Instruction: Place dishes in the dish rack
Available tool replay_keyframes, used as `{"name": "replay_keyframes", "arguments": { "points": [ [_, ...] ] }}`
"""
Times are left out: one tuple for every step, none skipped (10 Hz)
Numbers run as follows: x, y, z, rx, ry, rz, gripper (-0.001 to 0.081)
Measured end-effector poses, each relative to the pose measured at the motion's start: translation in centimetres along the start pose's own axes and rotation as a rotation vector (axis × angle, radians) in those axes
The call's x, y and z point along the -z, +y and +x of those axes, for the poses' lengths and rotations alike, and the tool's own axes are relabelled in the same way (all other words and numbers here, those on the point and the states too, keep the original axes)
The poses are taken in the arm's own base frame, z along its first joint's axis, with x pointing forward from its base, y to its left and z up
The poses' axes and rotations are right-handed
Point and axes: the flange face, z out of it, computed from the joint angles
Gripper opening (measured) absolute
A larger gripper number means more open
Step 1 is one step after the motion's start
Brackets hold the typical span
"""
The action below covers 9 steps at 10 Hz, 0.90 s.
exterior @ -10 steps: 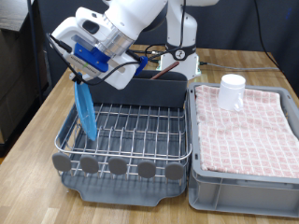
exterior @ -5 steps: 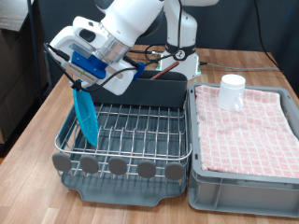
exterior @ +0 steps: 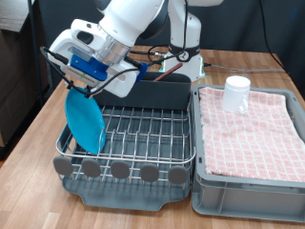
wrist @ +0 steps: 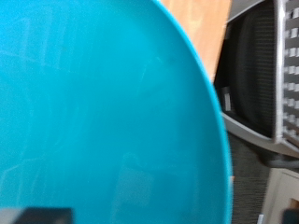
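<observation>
The light-blue plate [exterior: 84,122] stands on its rim in the slots on the exterior view's left side of the dish rack [exterior: 143,134], leaning over so that its face shows. My gripper [exterior: 83,86] is right at the plate's top rim. In the wrist view the plate [wrist: 103,112] fills most of the picture. The white cup [exterior: 236,93] stands upside down on the pink checkered cloth in the grey crate [exterior: 250,196] on the exterior view's right. The wooden spoon is in the rack's dark grey caddy.
The rack's dark grey caddy [exterior: 157,93] stands along its far edge, and round dark discs [exterior: 119,170] line its near edge. The pink cloth [exterior: 253,129] fills the crate. The rack and crate sit side by side on a wooden table [exterior: 38,134].
The plate hung edge-on from my gripper over the rack's left side. It now leans with its face showing, lower in the slots. My gripper has moved slightly down.
</observation>
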Motion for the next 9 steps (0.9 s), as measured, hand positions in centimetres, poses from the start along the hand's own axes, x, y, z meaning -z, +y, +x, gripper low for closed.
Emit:
{"name": "replay_keyframes", "arguments": {
  "points": [
    [-0.1, 0.2, 0.2, -0.006, -0.030, 0.028, 0.0427],
    [-0.1, 0.5, 0.4, -0.013, -0.061, 0.060, 0.0585],
    [-0.1, 0.7, 0.5, -0.017, -0.088, 0.093, 0.0741],
    [-0.1, 0.9, 0.7, -0.023, -0.112, 0.127, 0.0741],
    [0.0, 1.2, 0.9, -0.031, -0.133, 0.165, 0.0789],
    [0.2, 1.6, 1.2, -0.031, -0.156, 0.204, 0.0789],
    [0.4, 2.0, 1.4, -0.028, -0.179, 0.234, 0.0800],
    [0.7, 2.4, 1.7, -0.026, -0.194, 0.252, 0.0800],
    [1.2, 2.7, 2.0, -0.028, -0.204, 0.259, 0.0803]
  ]
}}
